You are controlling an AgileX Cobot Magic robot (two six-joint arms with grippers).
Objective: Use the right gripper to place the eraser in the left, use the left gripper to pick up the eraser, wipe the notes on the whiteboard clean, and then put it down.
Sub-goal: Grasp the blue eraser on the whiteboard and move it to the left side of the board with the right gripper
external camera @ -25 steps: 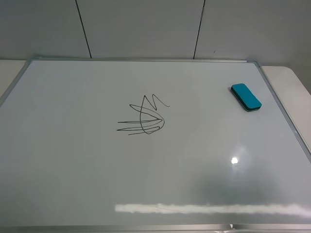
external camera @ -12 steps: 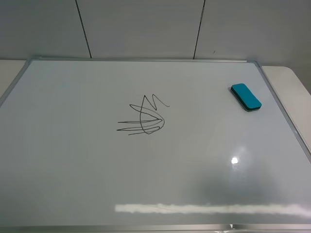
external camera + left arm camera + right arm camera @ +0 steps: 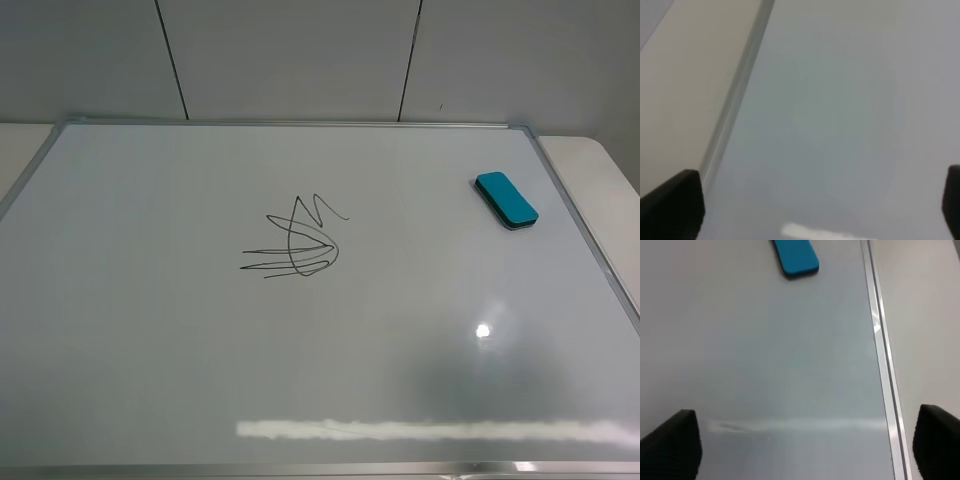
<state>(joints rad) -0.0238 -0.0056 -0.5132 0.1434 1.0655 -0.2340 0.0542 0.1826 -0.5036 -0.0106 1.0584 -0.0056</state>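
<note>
I see the eraser (image 3: pixel 506 199) lying flat on the whiteboard (image 3: pixel 150 350), toward the far right corner of the desk (image 3: pixel 603 172), just inside the silver frame (image 3: pixel 880 340) and untouched. The notes (image 3: pixel 296 245) sit near the middle of the board, well apart from it. The right gripper (image 3: pixel 804 447) hangs over bare board by the desk's right edge — fingers spread wide, nothing between them, the eraser well ahead of it. The left gripper (image 3: pixel 812 207) is over the board's left rim, near the desk's left edge — likewise spread wide and empty.
</note>
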